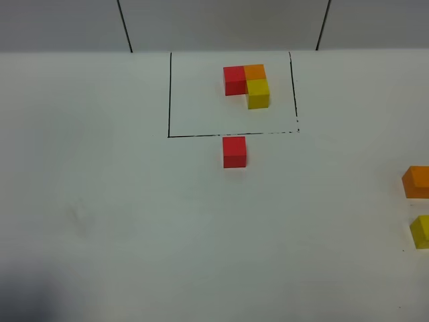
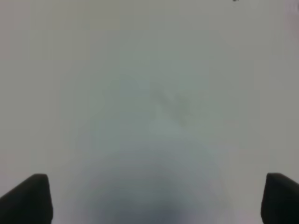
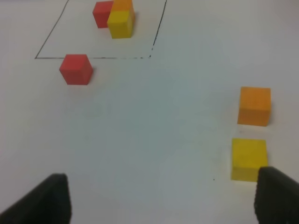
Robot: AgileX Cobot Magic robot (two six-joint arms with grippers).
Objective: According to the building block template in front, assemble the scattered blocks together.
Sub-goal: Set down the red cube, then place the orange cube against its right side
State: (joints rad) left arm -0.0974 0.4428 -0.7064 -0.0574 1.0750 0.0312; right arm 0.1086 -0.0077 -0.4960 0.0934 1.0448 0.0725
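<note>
One three-cube template [image 1: 249, 82]; three loose cubes, red [image 1: 234, 151], orange [image 1: 417, 182], yellow [image 1: 421, 231]; left gripper [image 2: 154, 196], right gripper [image 3: 161, 196] apart, empty

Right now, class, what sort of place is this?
Probably a robot test bench: a plain white tabletop, thin black drawn lines framing a red, orange and yellow cube cluster, and a loose red cube outside.

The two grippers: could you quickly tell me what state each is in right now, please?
Left gripper: open, holding nothing.
Right gripper: open, holding nothing.
</note>
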